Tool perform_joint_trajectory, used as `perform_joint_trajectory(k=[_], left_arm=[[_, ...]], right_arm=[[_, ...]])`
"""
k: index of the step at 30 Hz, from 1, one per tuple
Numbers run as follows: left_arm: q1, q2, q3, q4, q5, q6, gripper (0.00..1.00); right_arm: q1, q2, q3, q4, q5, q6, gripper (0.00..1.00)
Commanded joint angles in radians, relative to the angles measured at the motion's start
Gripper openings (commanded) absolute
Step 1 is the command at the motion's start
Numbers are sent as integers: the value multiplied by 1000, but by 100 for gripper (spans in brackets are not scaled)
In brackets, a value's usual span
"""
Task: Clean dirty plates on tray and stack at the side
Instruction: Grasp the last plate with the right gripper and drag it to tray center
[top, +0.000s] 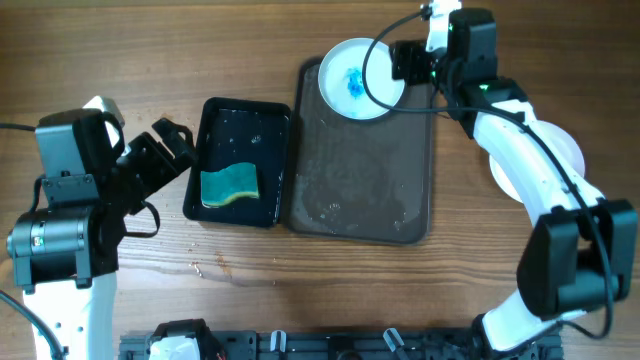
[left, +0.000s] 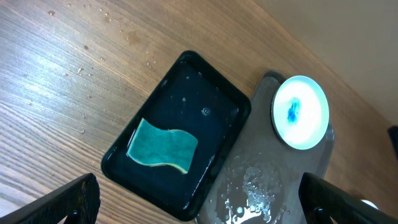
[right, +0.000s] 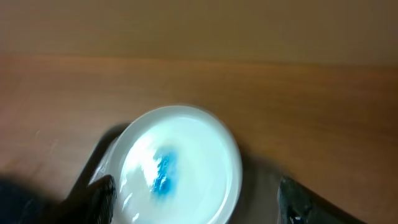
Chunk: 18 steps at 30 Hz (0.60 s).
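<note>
Plate (top: 355, 80), blue-smeared, is sitting at the tray's (top: 360, 200) upper edge. Right gripper (top: 406, 62) is hovering by its right rim, fingers apart. Left gripper (top: 170, 140), also apart, is hanging near the sponge (top: 230, 185). Best approach: straddling the rim squarely, then closing gently.

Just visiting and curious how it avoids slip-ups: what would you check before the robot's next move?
1. Plate on tray, blue smear showing: ok.
2. Right gripper open beside plate: ok.
3. Plate gripped: not ok.
4. Sponge in black tray: ok.
5. Left gripper open, empty: ok.
6. Side plate free for stacking: cannot tell, arm covers it.
</note>
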Motion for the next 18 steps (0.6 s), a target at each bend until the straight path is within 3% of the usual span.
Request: perform_joint_trajectory(k=[1,7,9,11,12,13,14,15,16,18], left_arm=[[5,0,13,5,16,-6,100],[5,0,13,4,16,-6,100],[5,0,13,5,16,-5,100],[5,0,13,5,16,-6,100],[5,0,13,4,16,-5,100],[5,0,13,5,16,-6,100],[5,0,13,5,16,-5,100],[5,0,13,4,16,-6,100],[5,0,13,5,16,-6,100],[5,0,13,4,16,-6,100]], right_arm=[[-22,138,7,131,102,-10,82],[-23,359,6,188,-6,2,63],[-23,376,1,178,-7,6,46],[-22,377,-3,166,-13,27,15],[-22,377,-3,158,-15,29,8],[-22,377,-3,137,-14,42,6],[-22,377,-3,108,-14,75,11],[-22,377,-4,83,-14,111,39],[-22,381,-6,84,-15,114,40],[-21,381,-6,78,-15,114,11]])
